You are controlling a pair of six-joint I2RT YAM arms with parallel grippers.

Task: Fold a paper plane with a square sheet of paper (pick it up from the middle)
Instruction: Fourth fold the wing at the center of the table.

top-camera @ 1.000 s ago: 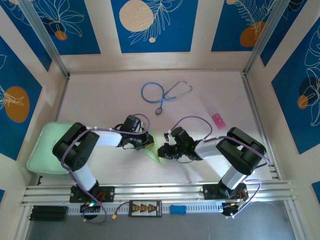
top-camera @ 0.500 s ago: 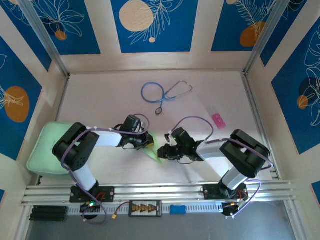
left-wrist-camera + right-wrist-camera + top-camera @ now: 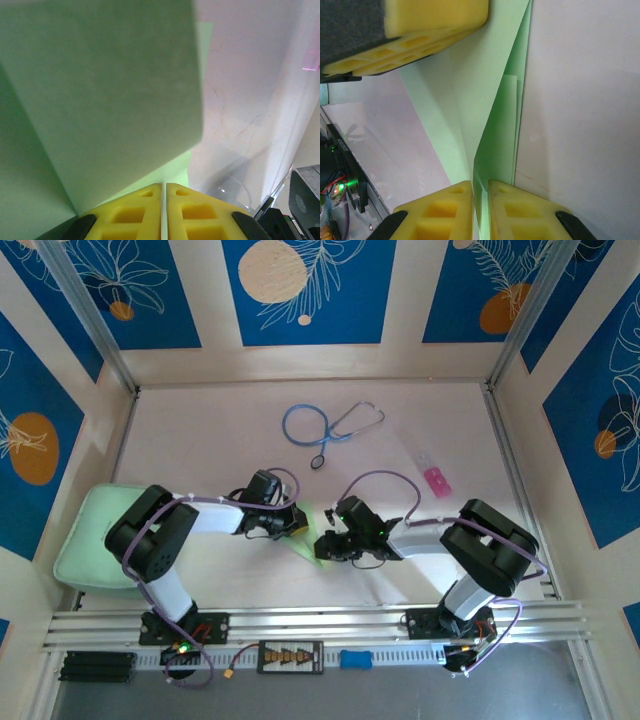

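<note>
Left jaws pinching paper plane [image 3: 100, 100], right jaws slightly open around its fold

Paper [image 3: 309, 543]: plain pale green, unmarked. Finger pads [image 3: 445, 212]: yellow. Stethoscope [image 3: 305, 426]: blue tubing, silver metal. Tray [image 3: 85, 540]: mint green. Small packet [image 3: 437, 480]: pink. Table [image 3: 200, 430]: pale pinkish white. Wall panels [image 3: 305, 290]: blue, white leaf outlines, cream and orange discs. Arms [image 3: 215, 518]: black and white, purple cables.
</note>
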